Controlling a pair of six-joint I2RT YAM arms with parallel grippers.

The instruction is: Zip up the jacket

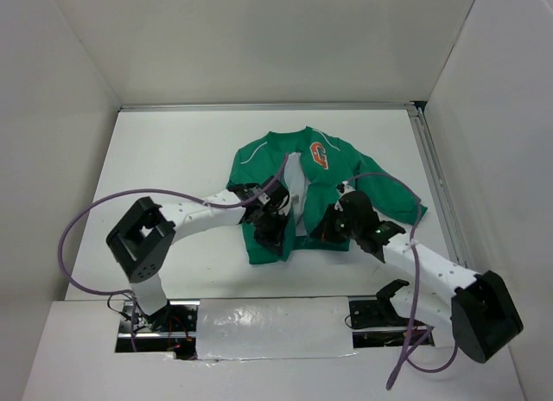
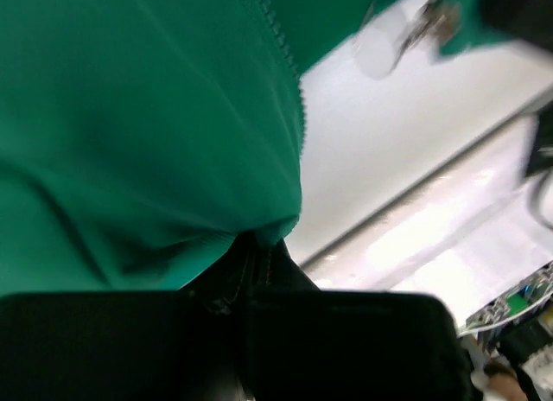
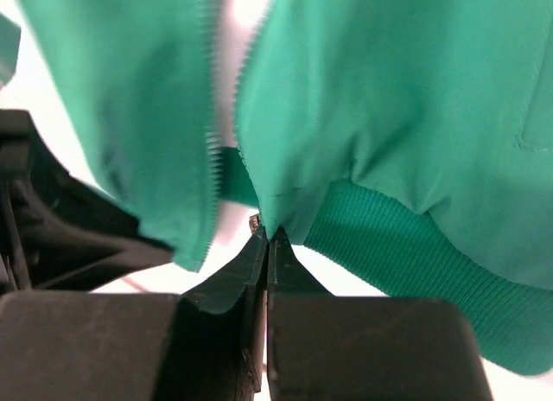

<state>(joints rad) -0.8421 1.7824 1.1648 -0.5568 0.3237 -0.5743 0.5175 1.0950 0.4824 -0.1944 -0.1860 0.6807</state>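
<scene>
The green jacket (image 1: 285,181) lies face up on the white table, orange "G" patch (image 1: 319,155) on its chest, front open with white lining showing. My left gripper (image 1: 275,231) is shut on the bottom corner of the jacket's left front panel (image 2: 155,159), beside its zip teeth (image 2: 298,116). My right gripper (image 1: 327,231) is shut on the bottom hem corner of the right panel (image 3: 389,116), at the zip's lower end; a small metal zip part (image 3: 254,220) shows at the fingertips. The other panel (image 3: 130,107) hangs left of it.
White walls enclose the table (image 1: 173,159) on three sides. A metal rail (image 1: 436,181) runs along the right edge. Purple cables (image 1: 95,211) loop from both arms. The arm bases and a foil-covered strip (image 1: 268,323) lie at the near edge.
</scene>
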